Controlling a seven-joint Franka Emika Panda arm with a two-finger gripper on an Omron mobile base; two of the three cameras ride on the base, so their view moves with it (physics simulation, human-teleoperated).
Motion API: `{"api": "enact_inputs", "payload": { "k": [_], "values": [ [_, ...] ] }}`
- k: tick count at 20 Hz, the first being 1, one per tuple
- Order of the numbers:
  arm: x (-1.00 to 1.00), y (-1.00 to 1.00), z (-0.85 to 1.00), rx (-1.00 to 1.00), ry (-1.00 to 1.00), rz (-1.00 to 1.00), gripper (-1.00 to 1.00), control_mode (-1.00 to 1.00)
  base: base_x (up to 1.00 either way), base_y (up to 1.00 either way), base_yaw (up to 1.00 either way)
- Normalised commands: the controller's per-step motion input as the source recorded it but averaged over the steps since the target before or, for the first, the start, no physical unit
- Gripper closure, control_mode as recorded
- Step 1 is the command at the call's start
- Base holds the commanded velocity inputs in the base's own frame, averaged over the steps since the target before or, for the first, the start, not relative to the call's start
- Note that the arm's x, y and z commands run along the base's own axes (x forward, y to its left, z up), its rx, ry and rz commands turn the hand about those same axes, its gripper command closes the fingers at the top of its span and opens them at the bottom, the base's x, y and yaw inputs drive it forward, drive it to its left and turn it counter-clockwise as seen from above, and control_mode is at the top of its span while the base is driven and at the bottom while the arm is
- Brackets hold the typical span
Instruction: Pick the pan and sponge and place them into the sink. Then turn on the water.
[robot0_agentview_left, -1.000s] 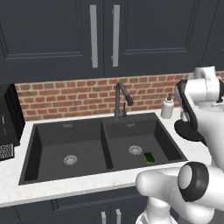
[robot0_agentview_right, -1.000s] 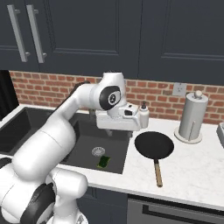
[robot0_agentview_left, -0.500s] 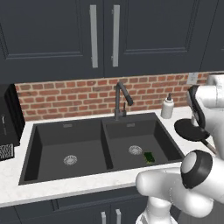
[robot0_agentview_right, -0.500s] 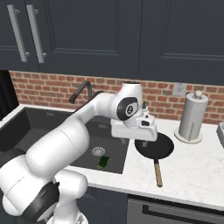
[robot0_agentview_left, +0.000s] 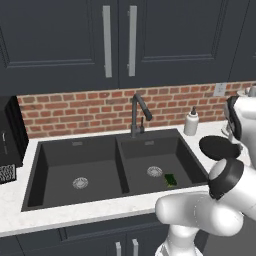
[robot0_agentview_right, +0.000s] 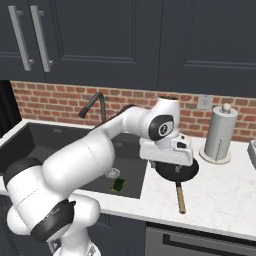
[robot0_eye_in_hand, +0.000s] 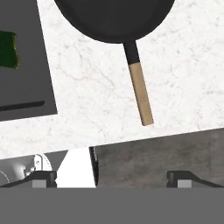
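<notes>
Open jaws above pan (robot0_agentview_right: 176, 171); sponge (robot0_agentview_left: 170, 179) in sink (robot0_agentview_left: 35, 165).

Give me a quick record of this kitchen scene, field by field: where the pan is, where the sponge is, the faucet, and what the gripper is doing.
pan: on the counter right of the sink, handle toward the counter's front edge
sponge: in the sink's right basin, beside the drain
faucet: behind the divider, no water running
gripper: open, above the pan, holding nothing
also on counter: soap bottle, paper towel roll
done so far: sponge in sink; pan and water not yet
</notes>
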Motion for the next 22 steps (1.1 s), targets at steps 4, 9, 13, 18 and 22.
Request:
{"api": "enact_inputs", "payload": {
  "k": [4,9,13,18,22],
  "values": [
    [0.00,-0.35,-0.26,0.00,0.00,0.00,-1.00,-1.00,0.00,0.00,0.00],
    [0.00,-0.24,-0.20,0.00,0.00,0.00,-1.00,-1.00,0.00,0.00,0.00],
    [0.00,-0.17,-0.25,0.00,0.00,0.00,-1.00,-1.00,0.00,0.00,0.00],
    [0.02,-0.02,-0.29,0.01,0.00,0.10,-1.00,-1.00,0.00,0.00,0.00],
    [0.04,0.00,-0.27,0.01,0.00,0.11,-1.00,-1.00,0.00,0.00,0.00]
  ]
}}
